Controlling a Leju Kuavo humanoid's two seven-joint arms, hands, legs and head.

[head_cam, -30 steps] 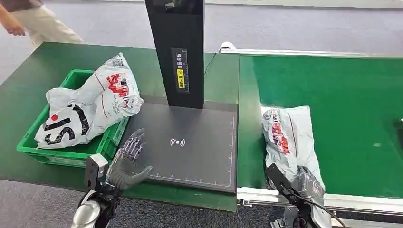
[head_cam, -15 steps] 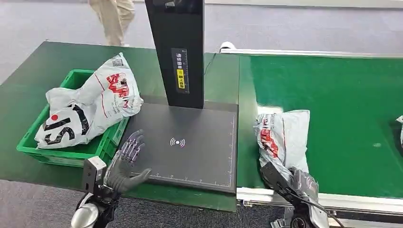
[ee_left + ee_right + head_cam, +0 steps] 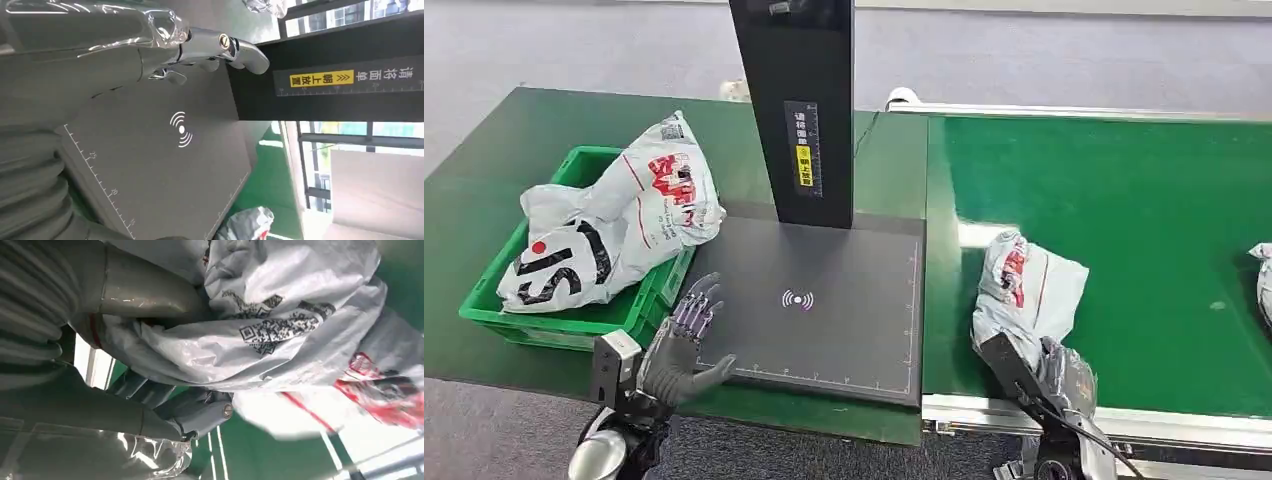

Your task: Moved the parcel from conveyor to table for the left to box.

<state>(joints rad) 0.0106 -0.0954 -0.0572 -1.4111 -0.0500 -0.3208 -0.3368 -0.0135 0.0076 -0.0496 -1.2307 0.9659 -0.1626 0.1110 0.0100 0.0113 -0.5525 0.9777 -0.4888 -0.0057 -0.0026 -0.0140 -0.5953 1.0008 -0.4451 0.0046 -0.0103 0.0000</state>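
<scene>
The right hand [image 3: 1064, 375] grips the grey parcel [image 3: 1027, 290] at the near edge of the green conveyor [image 3: 1144, 200]; the right wrist view shows a QR code [image 3: 277, 330] on it. The left hand [image 3: 686, 340], fingers spread and holding nothing, hovers over the black scanner pad [image 3: 824, 300].

Cut off and hidden
A second parcel [image 3: 1262, 280] is cropped at the conveyor's right edge; the scanner post's [image 3: 796, 100] top leaves frame.
</scene>
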